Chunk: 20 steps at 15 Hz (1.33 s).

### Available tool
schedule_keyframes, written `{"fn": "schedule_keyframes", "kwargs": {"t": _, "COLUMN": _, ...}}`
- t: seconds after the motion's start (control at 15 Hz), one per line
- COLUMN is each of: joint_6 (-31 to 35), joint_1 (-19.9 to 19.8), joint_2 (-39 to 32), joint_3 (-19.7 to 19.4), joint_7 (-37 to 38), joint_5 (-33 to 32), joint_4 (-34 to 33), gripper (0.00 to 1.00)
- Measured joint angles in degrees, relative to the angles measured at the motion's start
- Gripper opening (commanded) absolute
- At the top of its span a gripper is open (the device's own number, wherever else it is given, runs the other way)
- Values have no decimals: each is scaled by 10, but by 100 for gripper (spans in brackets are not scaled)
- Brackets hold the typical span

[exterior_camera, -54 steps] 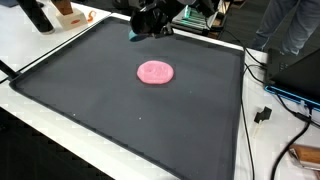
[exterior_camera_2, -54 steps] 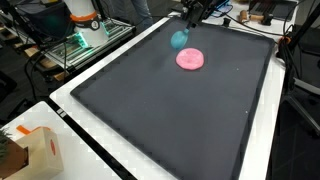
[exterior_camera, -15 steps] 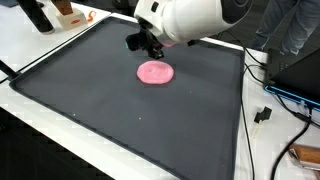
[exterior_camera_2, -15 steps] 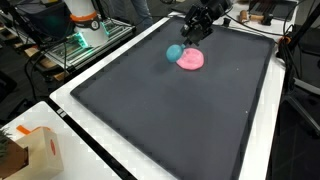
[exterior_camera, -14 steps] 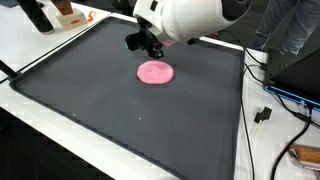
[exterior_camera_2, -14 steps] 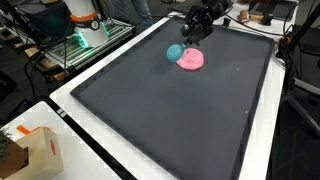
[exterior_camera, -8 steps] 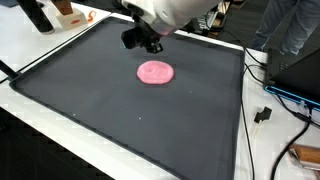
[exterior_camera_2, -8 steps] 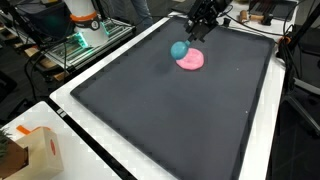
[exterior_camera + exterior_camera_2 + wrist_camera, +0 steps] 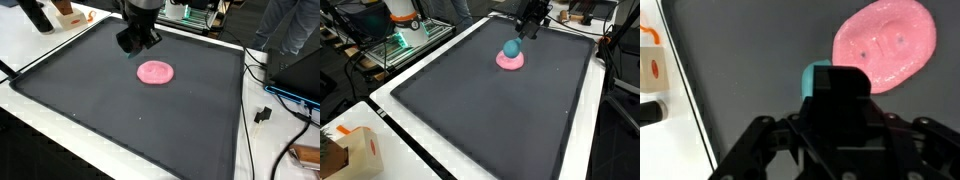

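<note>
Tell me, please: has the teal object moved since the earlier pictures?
Yes. In an exterior view the object has shifted to the right: it was left of the pink disc, and now it appears over the disc.

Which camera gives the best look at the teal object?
An exterior view: the teal object shows whole below the gripper, against the pink disc. The wrist view shows only a corner; in an exterior view the gripper hides it.
</note>
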<state>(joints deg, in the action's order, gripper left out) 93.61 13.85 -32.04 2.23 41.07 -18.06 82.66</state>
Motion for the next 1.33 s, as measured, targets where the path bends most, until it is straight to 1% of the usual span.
{"fn": "schedule_keyframes", "kwargs": {"t": 0.4, "joint_6": 87, "joint_1": -48, "joint_2": 29, "joint_3": 1, "joint_7": -135, "joint_5": 132, "joint_4": 38, "gripper": 25}}
{"fn": "schedule_keyframes", "kwargs": {"t": 0.6, "joint_6": 115, "joint_1": -73, "joint_2": 41, "joint_3": 4, "joint_7": -214, "joint_5": 202, "joint_4": 61, "gripper": 25}}
{"fn": "schedule_keyframes", "kwargs": {"t": 0.87, "joint_6": 131, "joint_1": -100, "joint_2": 56, "joint_3": 7, "joint_7": -308, "joint_5": 273, "joint_4": 88, "gripper": 25}}
{"fn": "schedule_keyframes", "kwargs": {"t": 1.33, "joint_6": 141, "joint_1": -135, "joint_2": 78, "joint_3": 13, "joint_7": -450, "joint_5": 371, "joint_4": 134, "gripper": 25}}
